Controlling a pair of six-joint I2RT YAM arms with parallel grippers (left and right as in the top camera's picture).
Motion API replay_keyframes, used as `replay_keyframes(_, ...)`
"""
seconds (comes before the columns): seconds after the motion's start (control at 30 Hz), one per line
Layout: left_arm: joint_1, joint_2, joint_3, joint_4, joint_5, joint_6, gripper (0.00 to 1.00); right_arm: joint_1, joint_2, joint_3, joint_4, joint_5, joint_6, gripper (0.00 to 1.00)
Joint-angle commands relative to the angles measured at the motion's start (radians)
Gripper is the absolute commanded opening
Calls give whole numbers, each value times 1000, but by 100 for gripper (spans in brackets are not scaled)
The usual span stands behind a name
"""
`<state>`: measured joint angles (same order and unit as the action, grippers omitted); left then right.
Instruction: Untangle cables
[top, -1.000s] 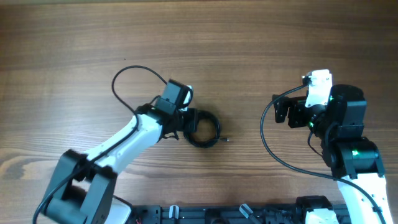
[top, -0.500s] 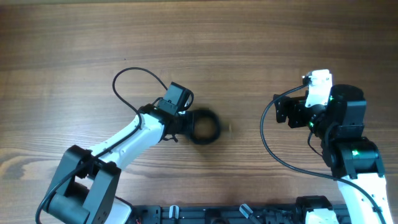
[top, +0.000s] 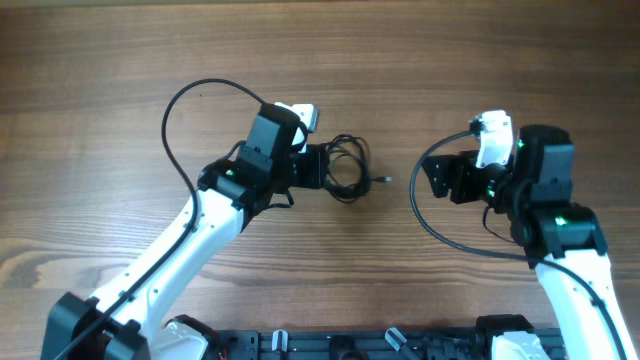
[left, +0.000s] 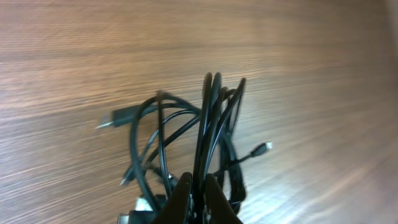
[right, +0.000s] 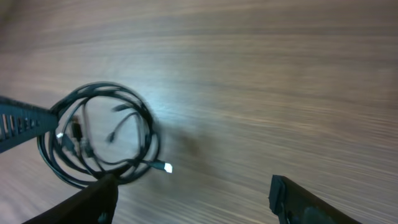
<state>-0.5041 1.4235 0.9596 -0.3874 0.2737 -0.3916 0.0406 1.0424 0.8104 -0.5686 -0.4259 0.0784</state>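
Note:
The cables (top: 347, 167) are a tangled coil of thin black cords with small silver-tipped plugs, near the table's middle. My left gripper (top: 322, 167) is shut on the coil's left side. In the left wrist view the fingers (left: 198, 198) pinch several strands, and the cables (left: 211, 124) stand up on edge with plug ends sticking out at both sides. My right gripper (top: 440, 180) is open and empty, to the right of the coil and apart from it. In the right wrist view the cables (right: 99, 134) lie ahead at the left, beyond the spread fingers (right: 193, 199).
The bare wooden table (top: 450, 60) spreads all round. Thicker black arm cables (top: 430, 230) loop beside the left arm (top: 190, 95) and the right arm. A black rail (top: 330, 345) runs along the front edge.
My left gripper has moved up and to the right with the coil, which now stands more on edge. My right arm has shifted a little to the left, towards the coil.

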Motion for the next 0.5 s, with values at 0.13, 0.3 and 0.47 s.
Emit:
replay_keyframes(0.13, -5, -16, 11, 95, 231, -60, 4, 52, 101, 21, 44, -219, 2, 73)
replay_keyframes(0.3, -4, -16, 11, 167, 313, -88, 4, 109, 148, 21, 60, -190, 3, 66)
replay_keyframes(0.47, -4, -17, 11, 190, 373, -88, 4, 120, 212, 21, 91, -67, 63, 49)
